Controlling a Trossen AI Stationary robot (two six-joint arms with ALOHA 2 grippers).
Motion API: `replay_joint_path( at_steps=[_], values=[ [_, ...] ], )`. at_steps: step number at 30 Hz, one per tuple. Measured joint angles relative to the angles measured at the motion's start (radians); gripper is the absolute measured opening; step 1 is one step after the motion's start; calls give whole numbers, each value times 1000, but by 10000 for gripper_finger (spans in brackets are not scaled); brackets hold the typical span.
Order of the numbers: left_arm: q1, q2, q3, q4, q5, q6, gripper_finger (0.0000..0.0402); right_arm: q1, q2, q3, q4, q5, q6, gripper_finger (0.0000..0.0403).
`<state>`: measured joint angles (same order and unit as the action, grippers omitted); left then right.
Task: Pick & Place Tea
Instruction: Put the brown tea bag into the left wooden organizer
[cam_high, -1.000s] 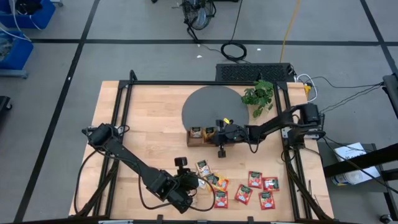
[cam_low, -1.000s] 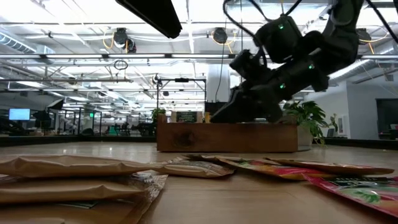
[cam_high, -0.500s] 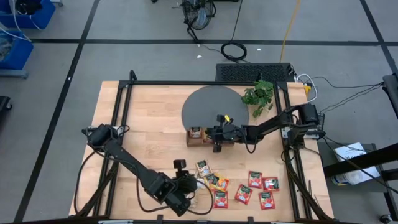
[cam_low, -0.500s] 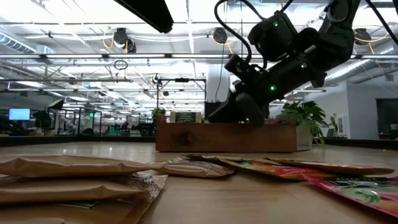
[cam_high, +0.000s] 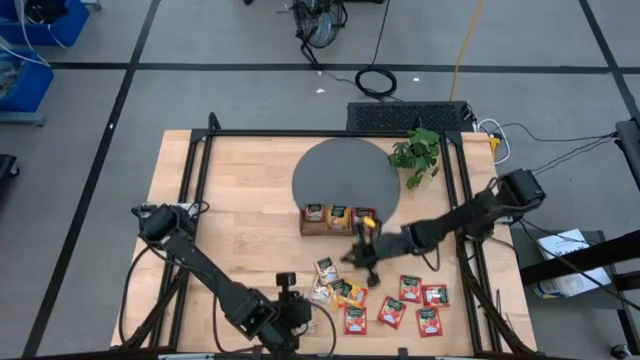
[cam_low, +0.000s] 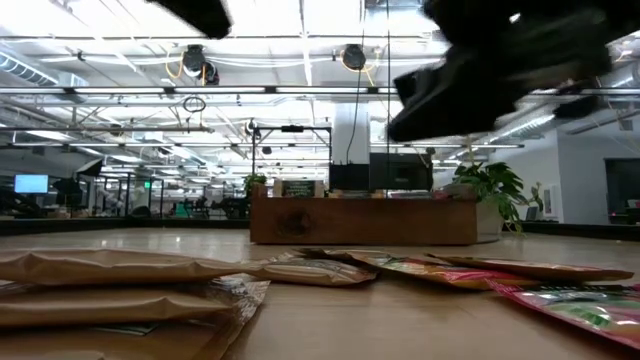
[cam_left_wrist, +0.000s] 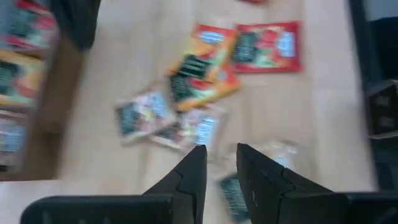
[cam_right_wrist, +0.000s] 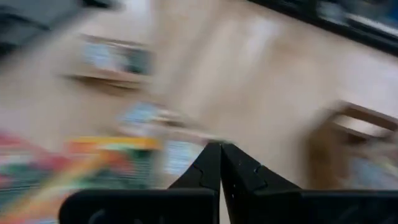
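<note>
1. Tea sachets, loose (cam_high: 345, 292): a small cluster of beige-green and orange-yellow packets lies on the counter (cam_high: 240, 215) directly beneath and just beside the right claw (cam_high: 366, 262). A group of red sachets (cam_high: 410, 288) lies spread a little beyond that claw, toward the right arm's base side.
2. Tea sachets, stowed (cam_high: 338, 212): three packets stand in the wooden tray (cam_high: 338, 226), near the right claw, between it and the grey round mat (cam_high: 340, 172).
3. Right claw: fingers pressed fully together, holding nothing, poised over the loose cluster.
4. Left claw (cam_left_wrist: 219, 163): at the near counter edge, just beside the beige-green packets; fingers stand a narrow gap apart, and they do not clamp the sachet beneath them.
5. Potted plant (cam_high: 417, 153): at the mat's right side, well apart from both claws.
</note>
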<state>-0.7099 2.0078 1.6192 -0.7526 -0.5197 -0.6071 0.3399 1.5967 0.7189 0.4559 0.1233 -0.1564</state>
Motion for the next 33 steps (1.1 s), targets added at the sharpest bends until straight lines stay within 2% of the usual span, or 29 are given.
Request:
replay_joint_path(
  at_steps=[2,4,7,9,12,14,18,21,26,33],
  values=[
    [-20,7,-1,-5,27,-15,93,69,10,0,34,-20,20,0],
    [-31,17,0,-14,64,-76,93,133,36,1,90,41,56,0],
    [-44,23,-1,-161,36,-286,93,189,104,12,181,174,105,0],
    [-47,20,-20,-243,17,-401,93,203,157,28,228,187,94,0],
    [-62,17,-74,-256,34,-508,92,196,247,106,257,127,71,0],
    [-72,12,-111,-204,85,-526,92,180,312,178,241,54,74,0],
    [-86,11,-165,-41,164,-484,92,154,429,318,197,-134,102,0],
    [-100,11,-185,90,183,-433,92,153,493,400,177,-223,90,0],
    [-132,18,-187,162,184,-434,92,153,568,490,186,-301,67,5],
    [-115,26,-248,258,161,-455,92,148,595,518,178,-309,14,12]
  ],
)
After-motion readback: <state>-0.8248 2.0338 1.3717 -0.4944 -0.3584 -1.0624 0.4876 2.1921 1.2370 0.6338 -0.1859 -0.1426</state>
